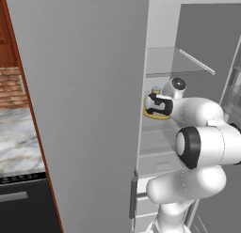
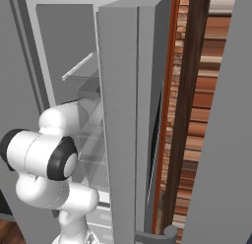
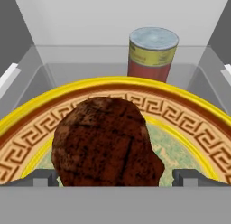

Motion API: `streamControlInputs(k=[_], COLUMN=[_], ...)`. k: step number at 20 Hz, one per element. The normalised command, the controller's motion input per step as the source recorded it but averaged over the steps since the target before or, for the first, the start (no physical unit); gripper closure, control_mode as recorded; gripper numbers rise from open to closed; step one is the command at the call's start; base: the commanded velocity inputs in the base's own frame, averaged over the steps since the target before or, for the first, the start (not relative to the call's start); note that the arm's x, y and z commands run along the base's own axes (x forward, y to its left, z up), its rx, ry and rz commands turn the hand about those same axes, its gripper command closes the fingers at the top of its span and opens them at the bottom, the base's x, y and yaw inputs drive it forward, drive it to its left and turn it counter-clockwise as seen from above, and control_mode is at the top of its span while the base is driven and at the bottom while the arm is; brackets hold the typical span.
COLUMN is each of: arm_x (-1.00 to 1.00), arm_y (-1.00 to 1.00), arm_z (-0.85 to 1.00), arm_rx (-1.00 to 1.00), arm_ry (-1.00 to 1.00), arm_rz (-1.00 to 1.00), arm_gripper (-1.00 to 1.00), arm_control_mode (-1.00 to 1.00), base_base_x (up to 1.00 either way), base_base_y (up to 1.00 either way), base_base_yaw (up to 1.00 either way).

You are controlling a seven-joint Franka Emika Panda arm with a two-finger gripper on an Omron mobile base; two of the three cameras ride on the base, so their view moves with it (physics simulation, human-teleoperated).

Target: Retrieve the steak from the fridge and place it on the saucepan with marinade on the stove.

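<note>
Steak's big home, the fridge, stands open with the arm reaching onto a shelf. On that shelf sits a yellow plate, a small can behind it. The steak lies on the plate between the fingers of the open tool. If the tool closes too high, the meat could slip out; a bump could push the plate.

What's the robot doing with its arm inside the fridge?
It is reaching into the open fridge for the steak, which lies on a yellow plate on a shelf. The claw is open, one fingertip on each side of the meat, not squeezing it yet. A small can stands behind the plate.
</note>
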Motion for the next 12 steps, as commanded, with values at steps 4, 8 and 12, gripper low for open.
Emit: streamControlInputs(k=[4, 8, 12], arm_x=[0.04, 0.08, 0.05], arm_y=[0.0, 0.0, 0.0], arm_z=[-0.1, -0.11, -0.1], arm_rx=[0.0, 0.0, 0.0], arm_ry=[0.0, 0.0, 0.0], arm_rz=[0.0, 0.0, 0.0], arm_gripper=[-1.0, -1.0, -1.0], arm_control_mode=[-1.0, -1.0, -1.0], base_base_x=[0.0, 0.0, 0.0], base_base_y=[0.0, 0.0, 0.0], base_base_yaw=[0.0, 0.0, 0.0])
